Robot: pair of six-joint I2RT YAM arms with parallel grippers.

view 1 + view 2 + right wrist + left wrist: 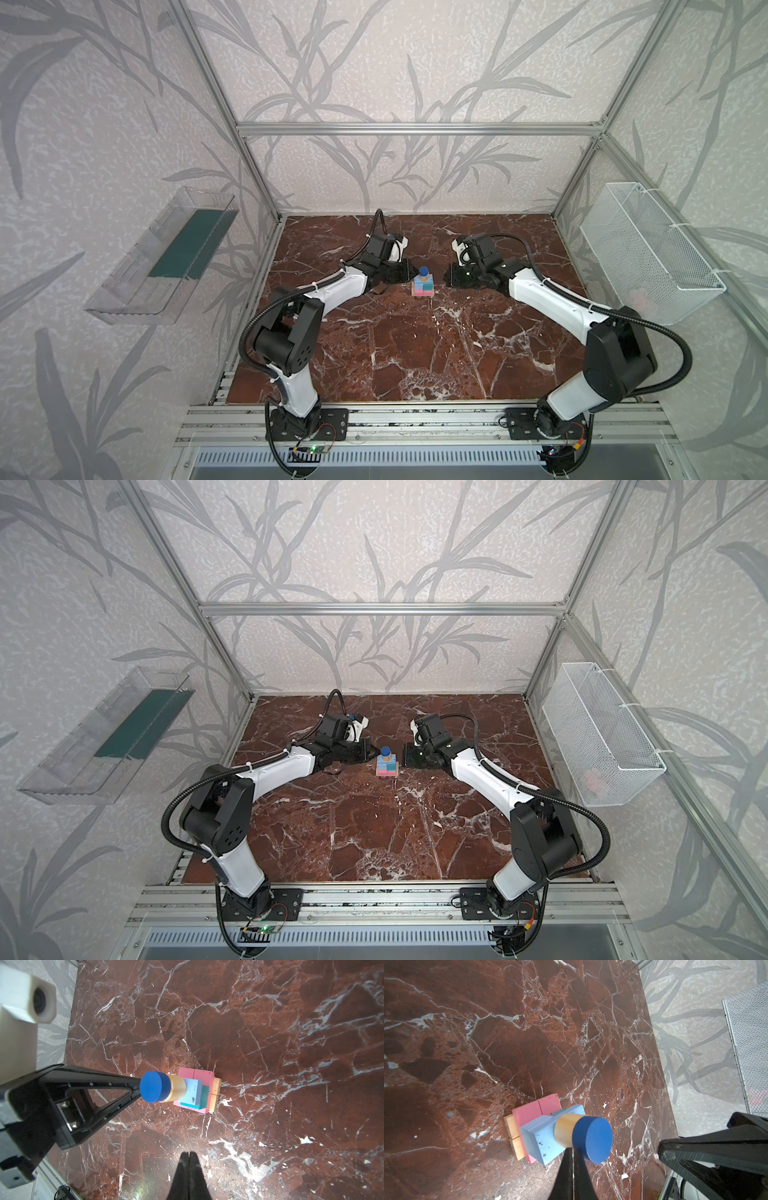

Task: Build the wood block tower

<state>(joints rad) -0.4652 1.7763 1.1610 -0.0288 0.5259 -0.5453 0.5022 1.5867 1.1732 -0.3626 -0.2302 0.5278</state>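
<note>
The tower [423, 283] [386, 765] stands mid-table in both top views. Two tan bars [513, 1133] lie lowest and two pink bars [533, 1110] lie across them. Above come light blue blocks [542, 1141] and a teal cube [205, 1093], then a tan cylinder [564, 1130]. A dark blue cylinder [592, 1139] [154, 1086] tops it. My left gripper [573, 1149] [409, 275] is shut and empty, its tips close beside the two cylinders; whether they touch I cannot tell. On the tower's other side my right gripper [189, 1153] [447, 277] is shut and empty, a short gap away.
The red-brown marble table [415, 357] is ringed by an aluminium frame. A clear plastic tray [166, 257] hangs on the left wall. On the right wall hangs a white wire basket [648, 253].
</note>
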